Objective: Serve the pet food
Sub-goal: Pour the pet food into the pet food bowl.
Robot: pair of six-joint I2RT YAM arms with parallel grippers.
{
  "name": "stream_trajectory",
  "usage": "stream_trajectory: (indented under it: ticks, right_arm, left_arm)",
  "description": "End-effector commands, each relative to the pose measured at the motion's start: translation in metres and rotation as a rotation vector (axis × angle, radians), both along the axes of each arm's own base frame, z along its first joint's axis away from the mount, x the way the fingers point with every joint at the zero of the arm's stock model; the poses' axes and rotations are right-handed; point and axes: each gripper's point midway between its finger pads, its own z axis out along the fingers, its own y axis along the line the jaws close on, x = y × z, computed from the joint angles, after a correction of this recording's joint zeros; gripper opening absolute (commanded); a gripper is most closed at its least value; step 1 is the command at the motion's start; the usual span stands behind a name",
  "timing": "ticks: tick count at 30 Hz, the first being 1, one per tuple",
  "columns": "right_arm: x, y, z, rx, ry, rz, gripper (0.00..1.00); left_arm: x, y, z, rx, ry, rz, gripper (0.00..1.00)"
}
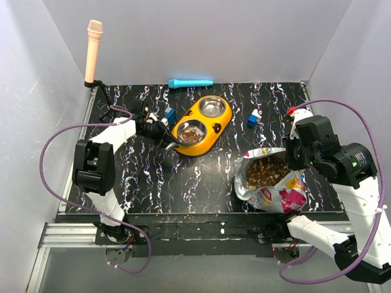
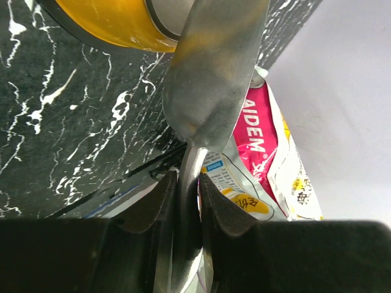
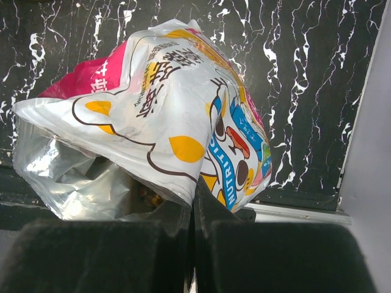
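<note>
Kibble (image 1: pixel 267 172) fills the open mouth of the bag (image 1: pixel 278 196) on the right. I also see a smaller heap of it in the nearer cup of the yellow bowl (image 1: pixel 215 129), while the farther cup shows bare steel.

From my left, a pink tube (image 1: pixel 93 52) stands upright at the rear left corner of the table (image 1: pixel 153 177). The left gripper (image 1: pixel 162 133) reaches to the bowl's near end and is clenched on the handle of a spoon (image 2: pixel 214 79). On the left wrist camera the handle sits pinched between both fingers (image 2: pixel 156 204), and the scoop end lies over the rim of the kibble cup. I see only the scoop's back, so I cannot tell whether it carries anything.

A blue block (image 1: pixel 170 115) lies just behind that gripper. A teal tube (image 1: pixel 190 83) lies along the back wall. A blue and white block (image 1: pixel 253 118) sits to the right of the bowl, apart from it.

The bag stands near the front edge, mouth up. The right gripper (image 3: pixel 193 198) is clamped tight on the bag's rim on its right side.
</note>
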Motion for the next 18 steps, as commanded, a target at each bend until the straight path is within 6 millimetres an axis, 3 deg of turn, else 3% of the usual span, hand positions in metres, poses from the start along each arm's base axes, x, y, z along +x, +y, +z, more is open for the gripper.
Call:
stream_trajectory:
  ticks: [1, 8, 18]
  right_arm:
    - [0.017, 0.006, 0.07, 0.14, -0.299, 0.007, 0.01]
    - [0.019, 0.013, 0.07, 0.162, -0.308, 0.03, 0.01]
    - [0.02, 0.018, 0.07, 0.181, -0.311, 0.043, 0.01]
  left_arm:
    - [0.003, 0.007, 0.009, 0.065, -0.037, -0.047, 0.0]
    - [0.011, 0.023, -0.004, 0.231, 0.037, -0.068, 0.0]
    - [0.022, 0.013, 0.001, 0.407, 0.025, -0.159, 0.0]
